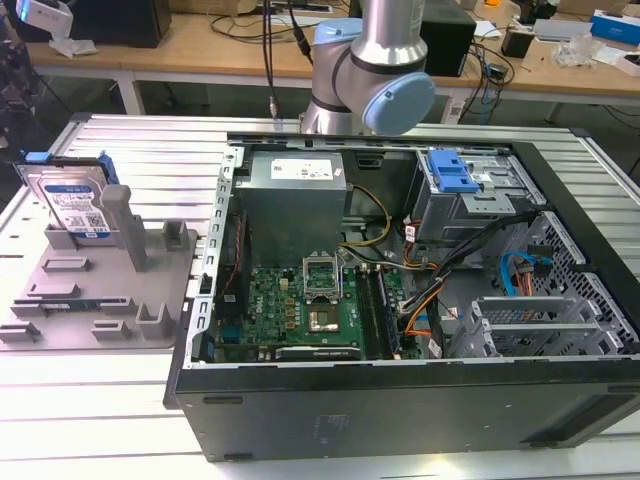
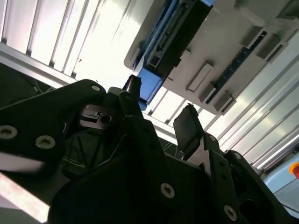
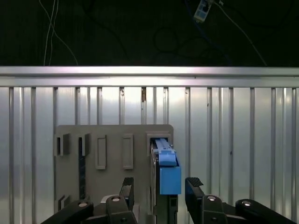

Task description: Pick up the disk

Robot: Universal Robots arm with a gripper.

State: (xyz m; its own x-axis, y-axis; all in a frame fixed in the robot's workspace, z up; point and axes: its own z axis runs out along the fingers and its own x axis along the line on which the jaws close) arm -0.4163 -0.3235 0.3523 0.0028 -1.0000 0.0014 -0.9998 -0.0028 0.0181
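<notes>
The disk (image 1: 74, 200), silver with a white-and-blue label and a blue frame, stands on edge in a slot of the grey holder tray (image 1: 95, 295) at the exterior view's left. In the first wrist view my gripper (image 3: 160, 187) is open. The disk (image 3: 167, 170) shows edge-on beyond the gap between the two black fingers (image 3: 127, 185), still seated in the holder tray (image 3: 112, 140). In the second wrist view the gripper (image 2: 161, 109) stands open short of the disk (image 2: 173, 35) and the tray (image 2: 229, 51). Nothing is held.
An open black computer case (image 1: 400, 300) with a motherboard, cables and a blue drive bracket (image 1: 450, 172) lies to the exterior view's right of the tray. The arm (image 1: 370, 70) rises behind the case. Everything rests on a ribbed metal table (image 1: 90, 400). Cluttered benches stand behind.
</notes>
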